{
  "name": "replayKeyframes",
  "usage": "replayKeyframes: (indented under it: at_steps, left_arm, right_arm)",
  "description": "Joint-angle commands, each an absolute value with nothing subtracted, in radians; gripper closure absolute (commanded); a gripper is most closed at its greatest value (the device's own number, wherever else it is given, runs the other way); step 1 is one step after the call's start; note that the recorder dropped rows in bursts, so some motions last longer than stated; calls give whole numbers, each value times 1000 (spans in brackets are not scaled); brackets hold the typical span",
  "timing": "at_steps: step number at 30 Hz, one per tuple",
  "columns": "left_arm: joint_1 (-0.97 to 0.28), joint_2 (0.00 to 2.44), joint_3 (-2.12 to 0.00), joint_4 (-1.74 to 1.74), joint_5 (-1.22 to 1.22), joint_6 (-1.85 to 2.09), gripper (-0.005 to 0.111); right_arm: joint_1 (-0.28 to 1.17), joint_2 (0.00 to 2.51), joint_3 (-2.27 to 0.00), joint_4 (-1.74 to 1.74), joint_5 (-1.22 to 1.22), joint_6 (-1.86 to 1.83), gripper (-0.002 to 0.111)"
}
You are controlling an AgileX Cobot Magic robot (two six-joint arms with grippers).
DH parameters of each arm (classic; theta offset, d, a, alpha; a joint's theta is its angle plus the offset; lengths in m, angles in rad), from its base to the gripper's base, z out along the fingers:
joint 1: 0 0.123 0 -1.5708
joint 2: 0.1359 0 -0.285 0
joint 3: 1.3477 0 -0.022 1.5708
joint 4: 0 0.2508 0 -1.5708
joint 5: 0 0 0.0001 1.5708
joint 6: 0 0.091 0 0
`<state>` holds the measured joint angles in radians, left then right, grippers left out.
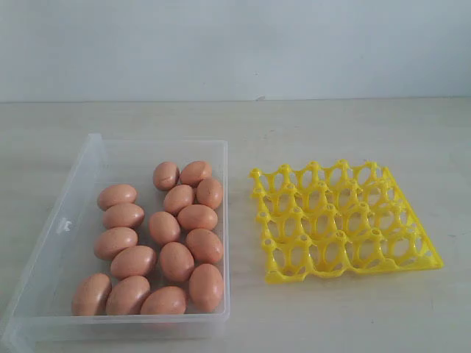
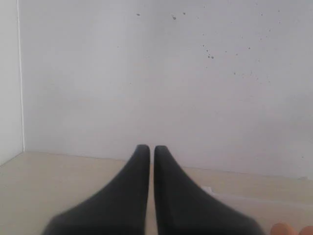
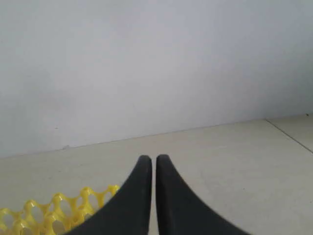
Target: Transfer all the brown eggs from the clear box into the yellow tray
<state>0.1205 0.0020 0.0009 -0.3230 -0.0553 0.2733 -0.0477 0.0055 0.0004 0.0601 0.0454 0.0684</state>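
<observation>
Your left gripper [image 2: 152, 149] and right gripper [image 3: 154, 159] both have their jaws pressed together, high over the bare table [image 1: 243, 323]. All the brown eggs [image 1: 176, 262] lie in the clear box [image 1: 66, 250], crowded against its wall nearest the yellow tray [image 1: 316, 273]. A narrow strip of table parts box from tray.

left gripper [image 2: 152, 148]: jaws closed, slim black fingers nearly touching, aimed level toward the far side. right gripper [image 3: 154, 158]: same pose, jaws closed.
</observation>
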Motion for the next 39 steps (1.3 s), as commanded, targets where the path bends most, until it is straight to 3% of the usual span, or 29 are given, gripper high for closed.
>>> replayKeyframes:
  at_steps: [1, 10, 21, 26, 31, 36, 39]
  left_arm:
    - [119, 0, 0, -319, -52, 279, 103]
    - [119, 0, 0, -319, -52, 279, 103]
    - [119, 0, 0, -319, -52, 279, 103]
    - [119, 0, 0, -319, -52, 279, 103]
    - [119, 0, 0, -319, -52, 279, 103]
    - [119, 0, 0, -319, -52, 279, 103]
    - [119, 0, 0, -319, -52, 279, 103]
  right_arm:
    - [-49, 0, 0, 58, 42, 69, 107]
    - [-49, 0, 0, 61, 22, 73, 107]
    - [-49, 0, 0, 179, -273, 236, 107]
    - [-49, 0, 0, 125, -439, 609, 107]
    - [-49, 37, -153, -518, -608, 814, 109]
    - [-49, 525, -678, -1528, -692, 1692, 109]
    - [-49, 827, -926, -1744, -932, 1949, 109]
